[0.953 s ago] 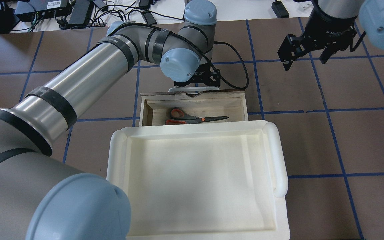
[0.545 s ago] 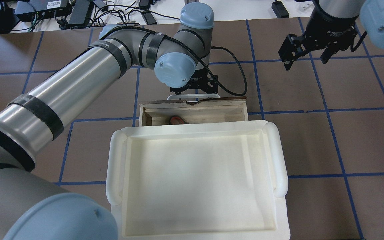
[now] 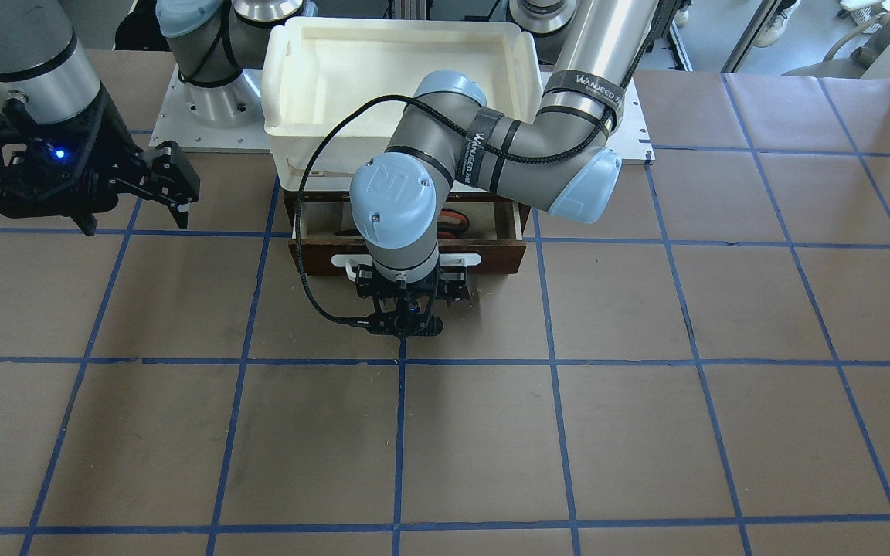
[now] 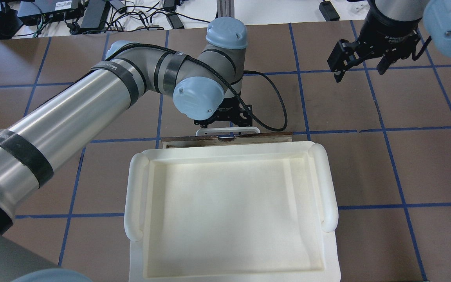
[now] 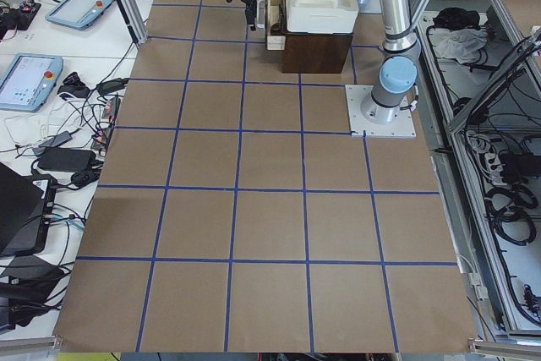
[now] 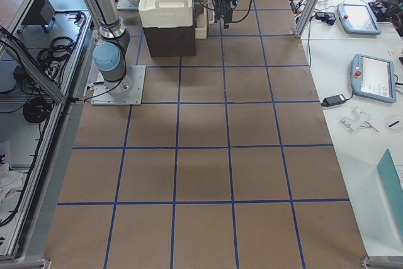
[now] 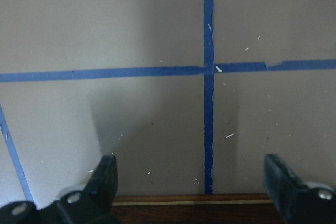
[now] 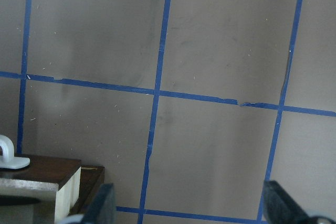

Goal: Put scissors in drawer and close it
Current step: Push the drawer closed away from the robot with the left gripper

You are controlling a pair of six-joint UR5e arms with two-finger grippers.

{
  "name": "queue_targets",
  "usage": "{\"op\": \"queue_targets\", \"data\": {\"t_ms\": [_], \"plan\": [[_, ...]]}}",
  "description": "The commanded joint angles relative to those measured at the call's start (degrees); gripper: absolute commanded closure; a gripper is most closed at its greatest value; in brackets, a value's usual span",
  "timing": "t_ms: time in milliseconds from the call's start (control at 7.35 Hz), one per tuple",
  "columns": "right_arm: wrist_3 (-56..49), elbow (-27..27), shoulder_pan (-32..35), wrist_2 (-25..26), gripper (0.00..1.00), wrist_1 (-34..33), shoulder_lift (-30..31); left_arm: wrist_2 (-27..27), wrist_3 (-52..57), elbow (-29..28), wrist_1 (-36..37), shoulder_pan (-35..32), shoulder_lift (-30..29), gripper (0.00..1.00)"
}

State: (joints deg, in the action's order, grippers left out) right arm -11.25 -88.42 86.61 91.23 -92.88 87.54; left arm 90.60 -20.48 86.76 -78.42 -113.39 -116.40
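Note:
The drawer (image 3: 503, 251) sticks out only a little from under the cream tray; in the overhead view just its dark front edge (image 4: 272, 136) and white handle (image 4: 227, 129) show. Inside it, the scissors' orange handles (image 3: 456, 222) peek out past my left wrist; the overhead view hides them. My left gripper (image 4: 225, 123) is open, pointing down right against the drawer's front, its fingers (image 7: 105, 179) spread wide below the front's top edge. My right gripper (image 4: 360, 64) hangs open over bare table far to the right, with a corner of the drawer (image 8: 47, 174) at its view's lower left.
A cream-white tray (image 4: 327, 184) rests on top of the dark cabinet (image 5: 317, 48) that houses the drawer. A black cable (image 4: 278, 102) loops off my left wrist. Brown table with blue tape lines (image 3: 402, 432) stretches in front of the drawer.
The drawer has slid back under the tray as my left gripper moved toward the robot against its front. The scissors have vanished from the overhead view. The right arm stayed put.

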Motion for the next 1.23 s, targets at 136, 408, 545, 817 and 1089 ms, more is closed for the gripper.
{"op": "queue_targets", "data": {"t_ms": [136, 408, 545, 817, 1089], "plan": [[-0.1, 0.0, -0.3, 0.1, 0.0, 0.0, 0.0, -1.5, 0.0, 1.8, -6.9, -1.3, 2.5, 0.0], [0.0, 0.0, -0.5, 0.1, 0.0, 0.0, 0.0, -1.6, -0.2, 2.2, -8.3, -1.7, 3.2, 0.0], [-0.1, 0.0, -1.2, 0.0, 0.0, 0.1, 0.0, -1.6, -0.3, 2.5, -9.5, -2.1, 3.6, 0.0], [0.1, 0.0, -1.4, 0.0, 0.0, 0.2, 0.0, -1.6, 0.0, 2.0, -9.2, -2.0, 4.4, 0.0], [3.8, 0.0, -1.3, 0.0, 0.0, 0.4, 0.3, -1.0, 0.4, 0.1, -5.6, -1.0, 4.6, 0.0]]}}
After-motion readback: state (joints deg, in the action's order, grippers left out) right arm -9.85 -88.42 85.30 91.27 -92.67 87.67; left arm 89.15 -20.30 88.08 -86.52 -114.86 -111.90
